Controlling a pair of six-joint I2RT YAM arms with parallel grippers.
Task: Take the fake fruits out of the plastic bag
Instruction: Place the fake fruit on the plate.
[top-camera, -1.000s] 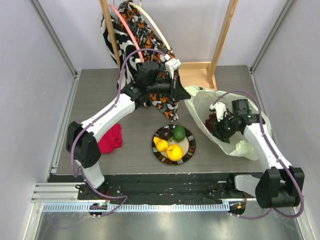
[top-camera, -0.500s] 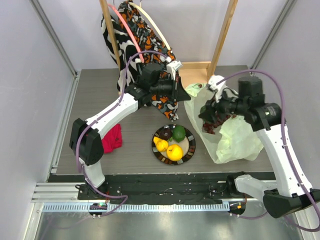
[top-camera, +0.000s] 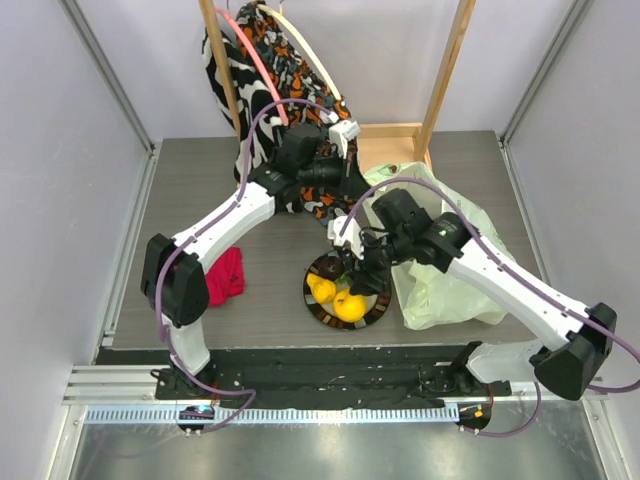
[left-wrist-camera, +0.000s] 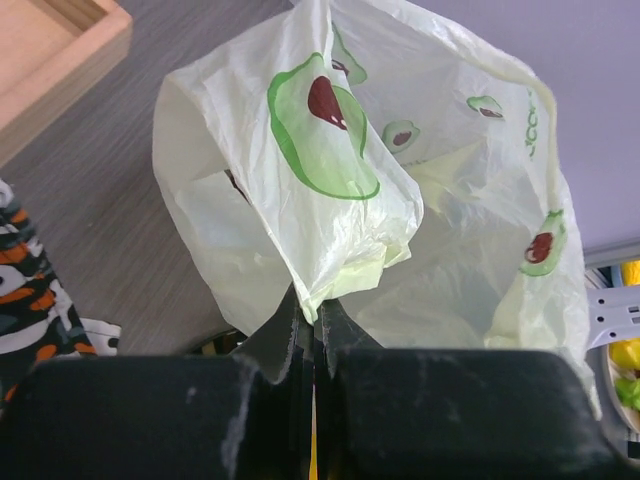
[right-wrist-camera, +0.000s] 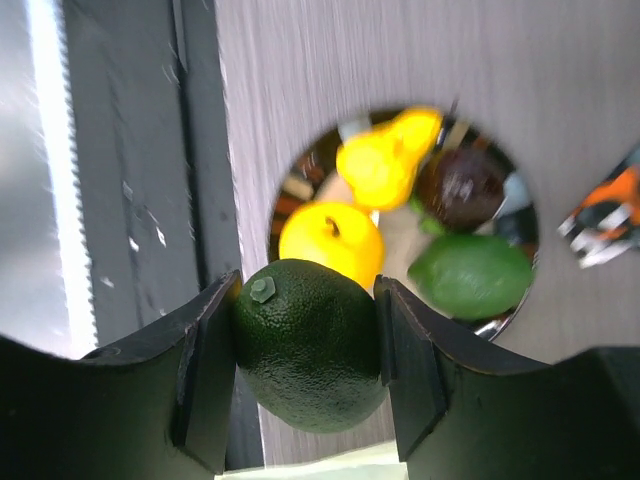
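Right wrist view: held fruit hangs over the near rim of the plate

The right gripper (right-wrist-camera: 305, 350) has its two fingers part-way closed on a dark green fruit (right-wrist-camera: 305, 330), stem end toward the camera, one pad on each flank. Straight beyond it lies the plate (top-camera: 316, 312). A yellow round fruit (right-wrist-camera: 330, 240) sits directly behind the held one, with a yellow pear (right-wrist-camera: 385, 165) further on. A dark purple-brown fruit (right-wrist-camera: 465, 185) and a paler green fruit (right-wrist-camera: 470, 275) sit off to the right of this view. From above, the right arm reaches across from the plastic bag (top-camera: 450, 290) to the plate's near side, so it alone is placed for the drop. The left gripper (left-wrist-camera: 312, 312) is pinched tight on a fold of the bag's thin film, holding the mouth up beside the wooden frame (top-camera: 395, 140). Judging from this, the release turns on shifting toward the plate's pale centre; let go here, the fruit would probably land on the yellow one and roll
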